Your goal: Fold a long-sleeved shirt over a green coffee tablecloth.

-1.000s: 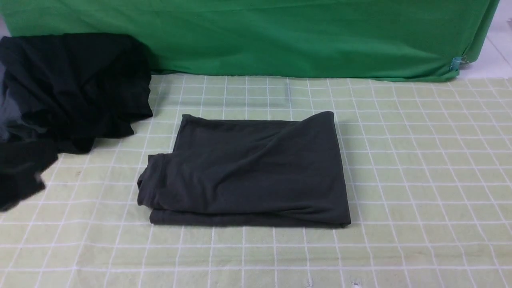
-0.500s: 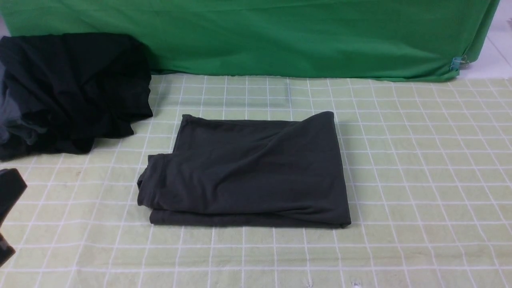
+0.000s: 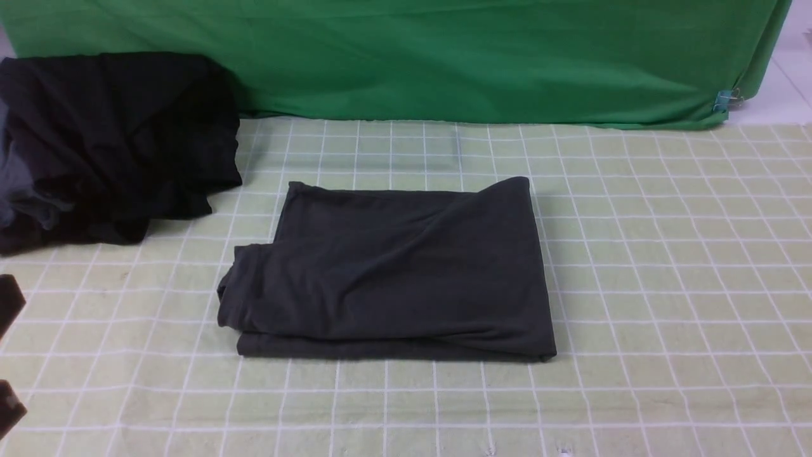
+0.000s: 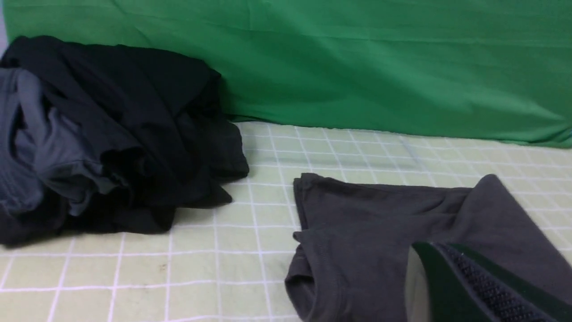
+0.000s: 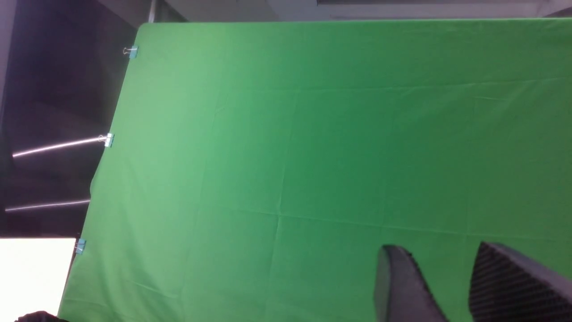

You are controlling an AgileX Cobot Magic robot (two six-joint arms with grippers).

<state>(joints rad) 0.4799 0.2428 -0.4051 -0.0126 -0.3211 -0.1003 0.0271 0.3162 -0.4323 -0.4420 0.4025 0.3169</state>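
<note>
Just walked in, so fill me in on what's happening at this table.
A two-armed robot is folding clothes. The dark grey shirt lies folded into a compact rectangle in the middle of the checked tablecloth, and neither arm is touching it. The left gripper is shut, holds nothing and sits near the shirt's left side. The right gripper is open, empty and pointed at the green backdrop. A heap of black clothes sits at the far left.
</note>
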